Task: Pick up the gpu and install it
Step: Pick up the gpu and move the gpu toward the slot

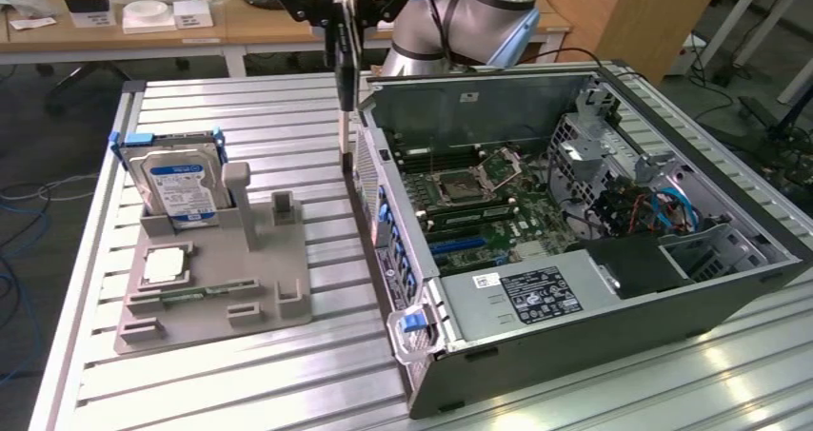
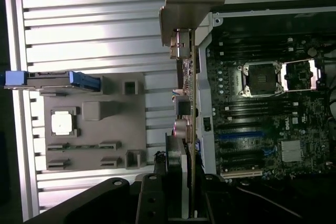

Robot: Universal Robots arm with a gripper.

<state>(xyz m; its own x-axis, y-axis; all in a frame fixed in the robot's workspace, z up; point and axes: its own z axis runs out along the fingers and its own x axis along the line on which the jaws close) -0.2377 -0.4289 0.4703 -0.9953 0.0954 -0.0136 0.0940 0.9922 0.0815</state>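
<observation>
gpu in gripper, seemingly over case wall

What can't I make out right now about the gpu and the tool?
- gpu faces and connector edge: seen edge-on in both views.
- Where the tool grips it: wrist view, shadowed and hidden by the gpu itself.
- The tool's upper part: cut off by the exterior view's top edge.

The black-fingered gripper clamps the thin dark rectangular gpu, which hangs upright over the wall of the open grey metal computer case on the exterior view's left. Further to that side, a grey plastic fixture sits on the slatted aluminium table, with a blue-labelled silver hard drive standing upright in one of its slots.
</observation>
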